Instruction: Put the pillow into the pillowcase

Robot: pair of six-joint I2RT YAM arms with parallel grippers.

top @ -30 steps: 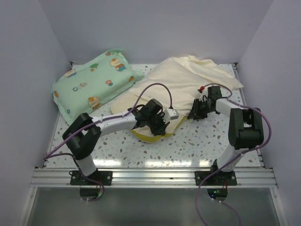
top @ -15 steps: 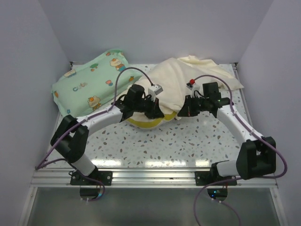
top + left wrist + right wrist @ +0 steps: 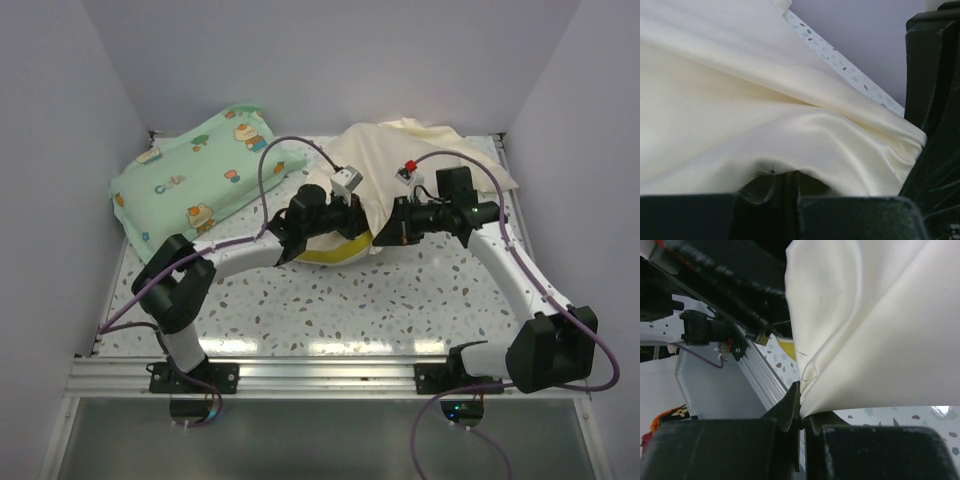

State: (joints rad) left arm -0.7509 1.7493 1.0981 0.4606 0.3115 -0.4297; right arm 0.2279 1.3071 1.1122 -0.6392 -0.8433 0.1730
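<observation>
Two pillows on my speckled white tabletop (image 3: 400, 300), lilac walls (image 3: 330, 60) around: one mint-green cartoon-print pillow (image 3: 200, 175), one yellow-edged cream pillow (image 3: 325, 255), seemingly half-covered. My left gripper (image 3: 785, 185) reaches under and my right gripper (image 3: 801, 405) pinches the one smooth cream fabric pillowcase (image 3: 400, 160).

You get bright, even light from above; glare streaks the desk (image 3: 330, 345); close up, the pillowcase (image 3: 790, 100) gleams, dark foreground blurred.

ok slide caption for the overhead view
The left gripper reaches under and the right gripper pinches the pillowcase, raised over the pillow, yellow edge showing; a mint cartoon-print pillow lies back left.
</observation>
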